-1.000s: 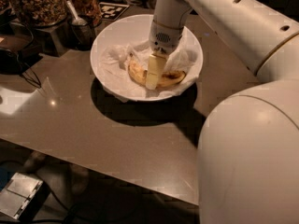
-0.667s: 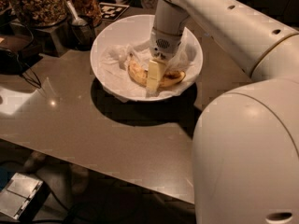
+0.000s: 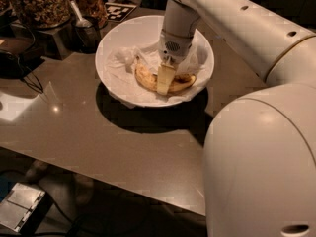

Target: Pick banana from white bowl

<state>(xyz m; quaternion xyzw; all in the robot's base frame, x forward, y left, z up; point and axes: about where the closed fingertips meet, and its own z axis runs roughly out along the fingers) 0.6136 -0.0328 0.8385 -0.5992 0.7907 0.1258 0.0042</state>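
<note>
The gripper point(image 3: 165, 77) is positioned over the middle of the banana point(image 3: 144, 77), inside the white bowl point(image 3: 104, 58); whether it is closed on the fruit cannot be told. The banana is laid on the napkin point(image 3: 123, 59) in the bowl's near half, its long axis running across the bowl and crosswise to the gripper. The bowl is carried on the bench point(image 3: 98, 142). A lift clear of the bowl's rim is judged to be next.

Brown table point(image 3: 98, 132), white bowl point(image 3: 121, 36) on it, hand point(image 3: 164, 82) inside bowl
</note>
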